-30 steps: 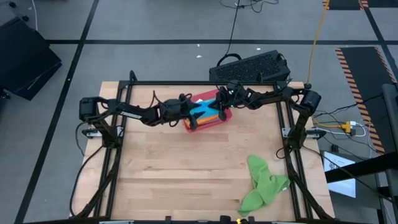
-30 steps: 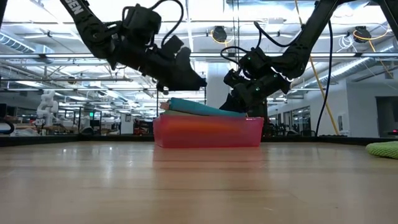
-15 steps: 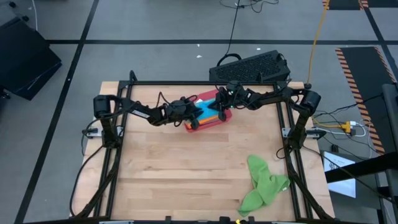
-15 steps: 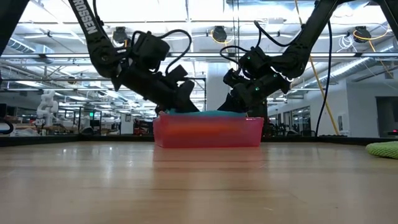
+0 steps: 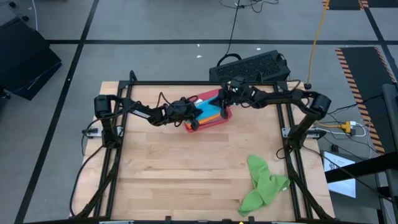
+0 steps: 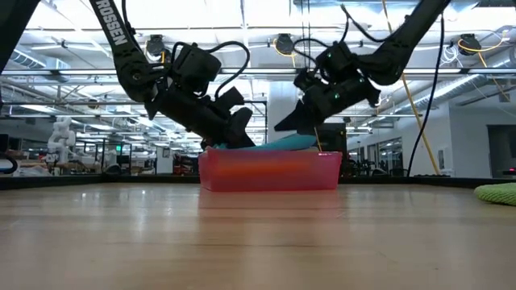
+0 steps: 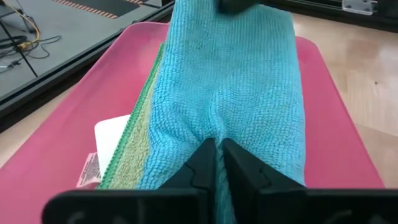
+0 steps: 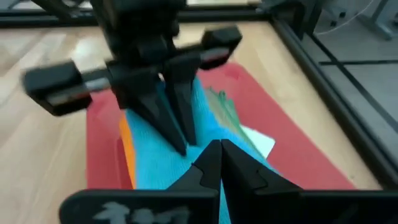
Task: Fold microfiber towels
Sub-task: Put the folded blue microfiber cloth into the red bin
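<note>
A red tray [image 5: 225, 116] stands at the table's far middle and holds a stack of folded microfiber towels. A bright blue towel [image 7: 236, 81] lies on top; green [image 7: 134, 134] and orange [image 8: 127, 152] edges show under it. My left gripper [image 7: 217, 149] reaches in from the table's left and is shut on the blue towel's left part. From the right, my right gripper [image 8: 214, 152] is shut on the same towel's right end. A bright green towel [image 5: 264, 183] lies crumpled on the table, near right. My left gripper pinches a small pucker of the blue towel [image 7: 217, 127] between its two fingertips. It comes slanting down from the table's left, along the towel. That end stays on the stack. My right gripper is shut on the blue towel's right end [image 8: 202, 134], slanting down from the right; its own fingers hide the exact contact. That end [image 6: 300, 142] is raised above the tray's rim.
A white card [image 7: 112, 137] lies in the tray beside the stack. A black case with a handle sits beyond the table's far edge. Bare wood lies between the tray and the near edge, left of the crumpled green towel.
My left gripper has come down onto the blue towel at the tray's left end and shut on it. My right gripper has risen, and the towel's right end has come up above the tray rim while its left end stays down.
</note>
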